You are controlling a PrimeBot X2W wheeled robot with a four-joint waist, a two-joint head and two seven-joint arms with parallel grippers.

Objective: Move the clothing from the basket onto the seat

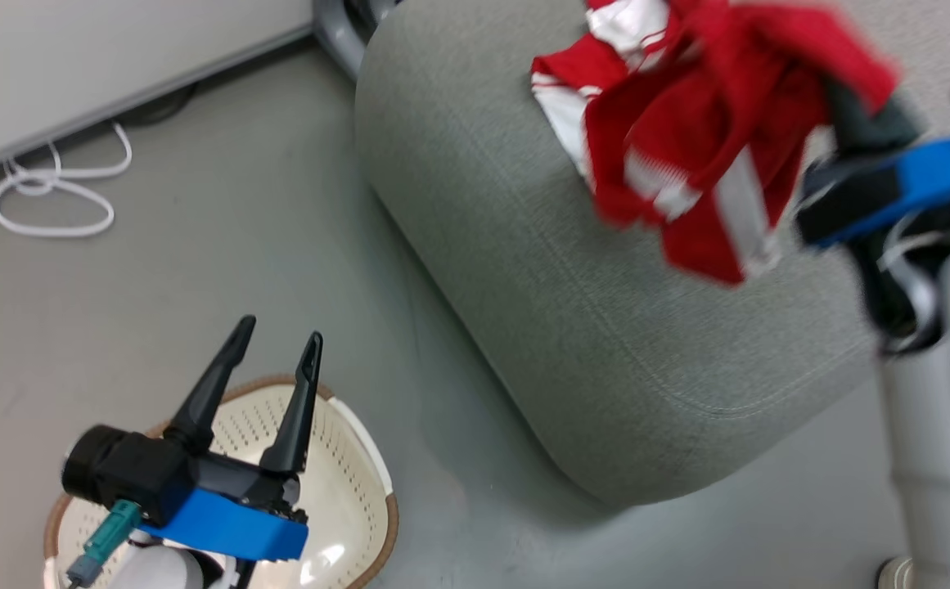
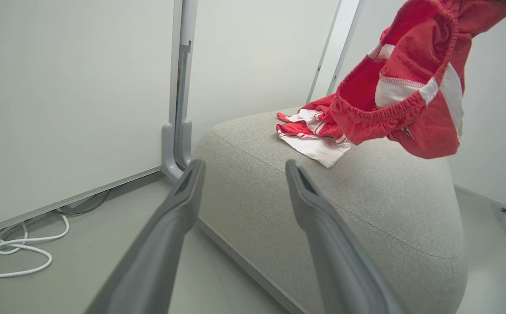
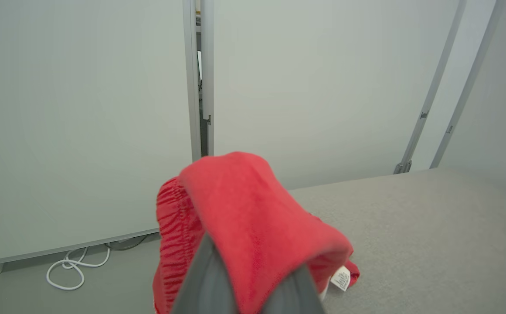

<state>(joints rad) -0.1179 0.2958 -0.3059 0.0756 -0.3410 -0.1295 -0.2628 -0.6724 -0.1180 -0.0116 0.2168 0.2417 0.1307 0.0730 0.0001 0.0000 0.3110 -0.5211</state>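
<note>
Grey floor (image 1: 196, 245). My right gripper (image 1: 847, 102) clenched on soft red white-striped garment (image 1: 704, 164), high over large grey fabric seat (image 1: 524, 286) for drop beside other red garment (image 2: 314, 135) lying there. Left gripper (image 1: 281, 329) spread, idle over oval cream plastic basket (image 1: 335, 491).

The basket (image 1: 364, 458) stands on the floor (image 1: 196, 270) left of the seat (image 1: 605, 327), below the left gripper (image 1: 278, 331). The first garment (image 2: 311, 141) lies at the seat's far edge. The second garment (image 2: 409, 87) hangs above the seat from the right gripper (image 1: 855, 123).
</note>
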